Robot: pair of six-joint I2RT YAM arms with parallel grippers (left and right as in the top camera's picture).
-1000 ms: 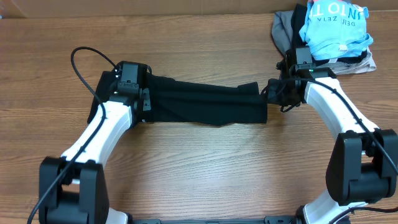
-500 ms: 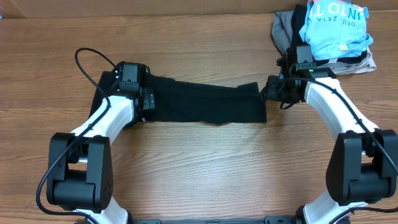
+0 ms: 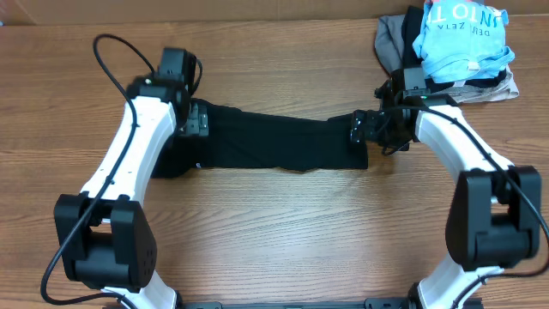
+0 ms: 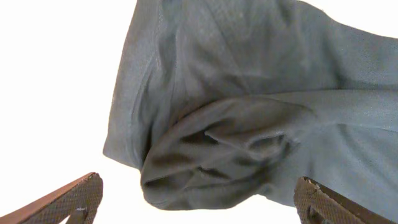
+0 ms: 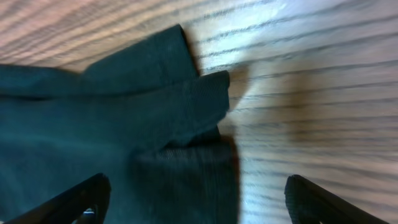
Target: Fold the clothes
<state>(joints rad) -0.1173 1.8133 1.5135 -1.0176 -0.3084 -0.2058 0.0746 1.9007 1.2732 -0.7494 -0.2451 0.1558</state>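
Observation:
The black T-shirt [image 3: 283, 144] lies on the wooden table as a long folded band running left to right. My left gripper [image 3: 198, 120] hovers above its left end, open and empty. In the left wrist view, a bunched fold of the shirt [image 4: 236, 143] lies just ahead of the spread fingers [image 4: 202, 205]. My right gripper [image 3: 359, 130] is open over the shirt's right end. In the right wrist view, its fingers [image 5: 199, 205] straddle the shirt's right edge [image 5: 186, 168], and a sleeve corner [image 5: 155, 68] lies beyond. A small white mark shows on the shirt's near edge.
A pile of other garments sits at the back right corner, with a light blue shirt with white lettering [image 3: 463, 34] on top of grey [image 3: 393, 43] and beige [image 3: 506, 84] pieces. A cardboard wall [image 3: 257, 9] runs along the table's far edge. The left arm's cable [image 3: 111, 51] loops above the table.
My left arm has risen and swung toward the back, its gripper now above the shirt's left end. My right gripper has shifted slightly left over the shirt's right end.

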